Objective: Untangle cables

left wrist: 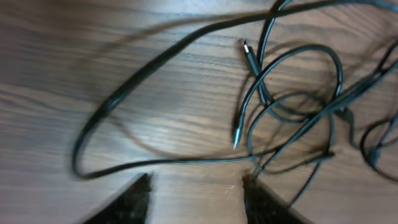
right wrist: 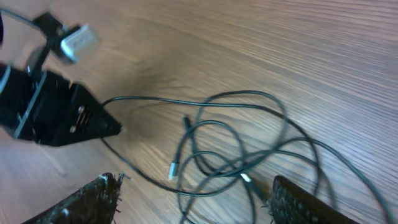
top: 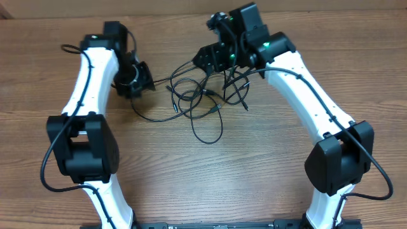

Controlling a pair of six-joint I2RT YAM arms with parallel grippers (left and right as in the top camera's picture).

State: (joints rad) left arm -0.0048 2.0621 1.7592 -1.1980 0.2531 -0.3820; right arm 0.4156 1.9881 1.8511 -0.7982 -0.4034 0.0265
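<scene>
Loosely, the cables (top: 197, 100) are lying tangled on the bench (top: 254, 172), in the upper centre of the overhead frame, between the two grippers. The left gripper (left wrist: 196, 186) is standing partly open, one cable running just past its fingertips. The right gripper (right wrist: 196, 196) is gaping wide above the tangle.

Robotics laboratory workbench, viewed from overhead. Two white-shelled, black-jointed manipulators, the left arm (top: 89, 83) and the right arm (top: 305, 89), rise from the lower edge of the frame over a wood-grain table (top: 254, 184). Thin black cables (top: 203, 95) lie at upper centre as the test material.
</scene>
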